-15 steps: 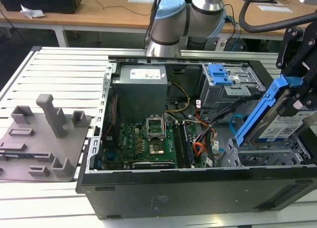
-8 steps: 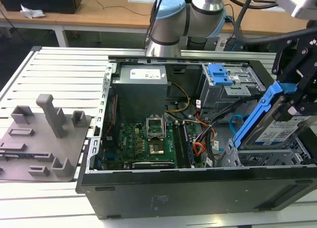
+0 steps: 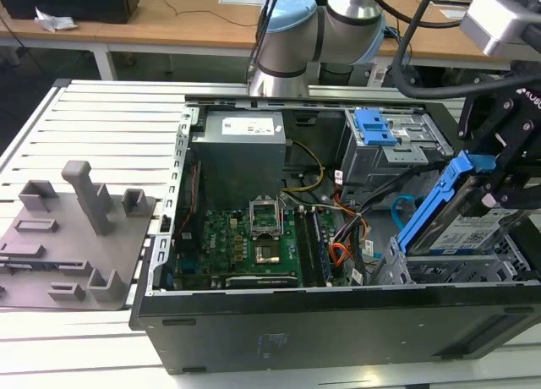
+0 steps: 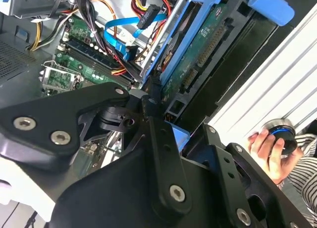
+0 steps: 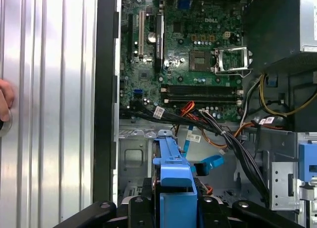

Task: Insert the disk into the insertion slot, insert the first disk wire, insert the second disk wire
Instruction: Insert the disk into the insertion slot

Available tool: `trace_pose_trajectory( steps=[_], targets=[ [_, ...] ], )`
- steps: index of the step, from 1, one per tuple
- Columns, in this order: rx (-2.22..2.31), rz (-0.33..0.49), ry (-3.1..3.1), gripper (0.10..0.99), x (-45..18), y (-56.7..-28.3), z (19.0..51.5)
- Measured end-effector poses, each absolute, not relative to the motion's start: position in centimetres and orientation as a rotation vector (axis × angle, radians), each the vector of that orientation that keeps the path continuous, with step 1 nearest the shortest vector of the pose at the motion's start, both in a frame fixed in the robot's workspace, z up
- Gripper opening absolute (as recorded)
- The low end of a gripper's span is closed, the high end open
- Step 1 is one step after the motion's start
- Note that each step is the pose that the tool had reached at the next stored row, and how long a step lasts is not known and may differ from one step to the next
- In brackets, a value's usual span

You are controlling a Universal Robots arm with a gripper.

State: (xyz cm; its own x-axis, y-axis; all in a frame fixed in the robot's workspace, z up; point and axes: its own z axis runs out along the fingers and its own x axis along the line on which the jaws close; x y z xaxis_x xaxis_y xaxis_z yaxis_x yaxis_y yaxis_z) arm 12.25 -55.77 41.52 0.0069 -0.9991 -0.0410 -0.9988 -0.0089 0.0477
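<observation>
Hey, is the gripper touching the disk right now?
Touching. In the first wrist view the gripper has its jaws against both sides of the disk, on its blue carrier.

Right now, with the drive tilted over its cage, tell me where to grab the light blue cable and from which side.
Take the light blue cable just behind its dark connector, the stiffest part of a flat, floppy loop. Probably come from above, through the computer case's open side: the tilted disk and the dark wire bundle crowd its flanks.
</observation>
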Motion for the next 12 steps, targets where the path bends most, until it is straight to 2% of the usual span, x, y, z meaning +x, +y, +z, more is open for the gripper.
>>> trace_pose_trajectory(
  steps=[12],
  targets=[
    [2.224, -0.101, -2.207, 0.365, 12.3, -55.8, 40.2]
  ],
)
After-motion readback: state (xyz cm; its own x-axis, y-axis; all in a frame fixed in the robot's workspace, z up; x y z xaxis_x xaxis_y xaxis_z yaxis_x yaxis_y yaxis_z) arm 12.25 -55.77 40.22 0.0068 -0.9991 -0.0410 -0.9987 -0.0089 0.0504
